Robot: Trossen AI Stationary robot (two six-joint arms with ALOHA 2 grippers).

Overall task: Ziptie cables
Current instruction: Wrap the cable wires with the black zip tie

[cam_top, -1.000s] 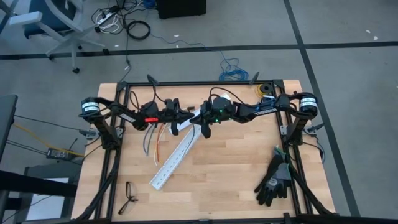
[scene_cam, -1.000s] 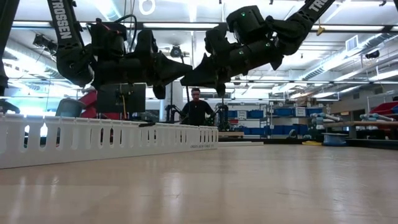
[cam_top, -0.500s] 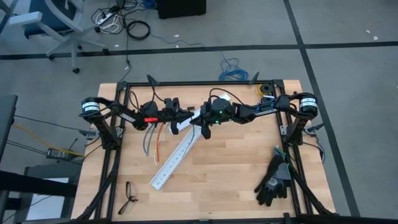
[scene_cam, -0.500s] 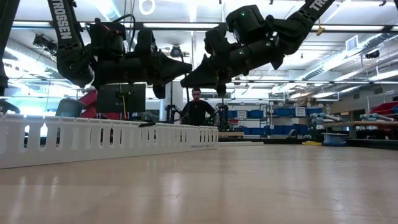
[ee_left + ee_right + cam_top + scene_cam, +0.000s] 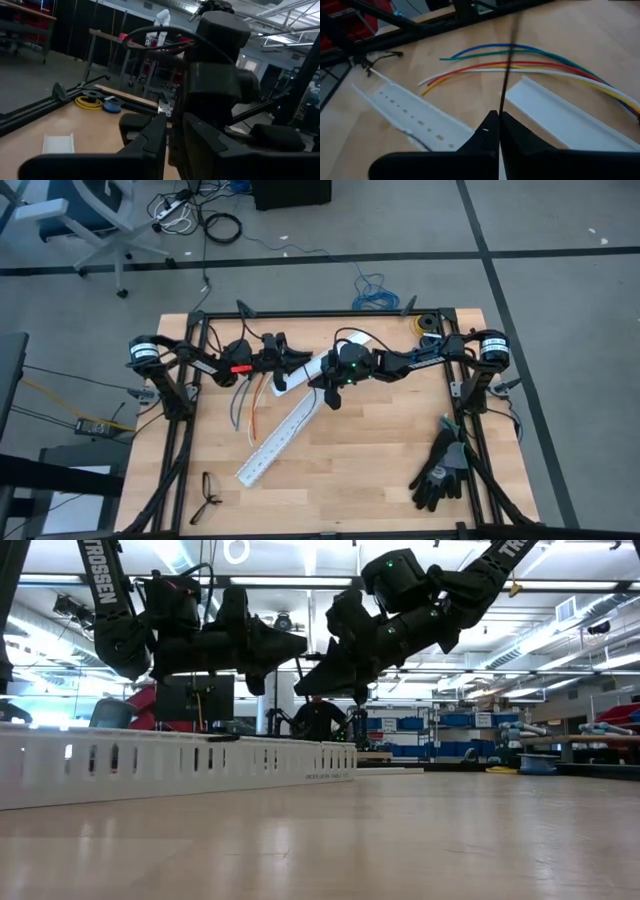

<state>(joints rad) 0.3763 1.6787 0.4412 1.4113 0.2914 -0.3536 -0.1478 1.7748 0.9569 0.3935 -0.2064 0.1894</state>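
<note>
The ziptie, a thin black strip, runs straight out from my right gripper, which is shut on it above the table's middle. The cables, thin blue, green, red, yellow and white wires, lie loose on the wood below and beside it. My left gripper hovers facing the right one, tip to tip. Its fingers look slightly open in the left wrist view. The cables' connector is hidden. My right gripper pinches the ziptie's near end between its two fingertips. The strip points straight ahead along the fingers, lifted clear of the table and passing over the cables. Whether my left gripper touches the ziptie's far end I cannot tell.
A long white slotted duct lies slanted on the table under the grippers, with a shorter white piece near its far end. Black gloves sit at the near right, glasses at the near left, and tape rolls at the far right.
My right gripper has sunk a little and tipped its fingers further down, edging toward the left gripper. The long white duct has shifted slightly on the table. My left gripper has opened a little.
</note>
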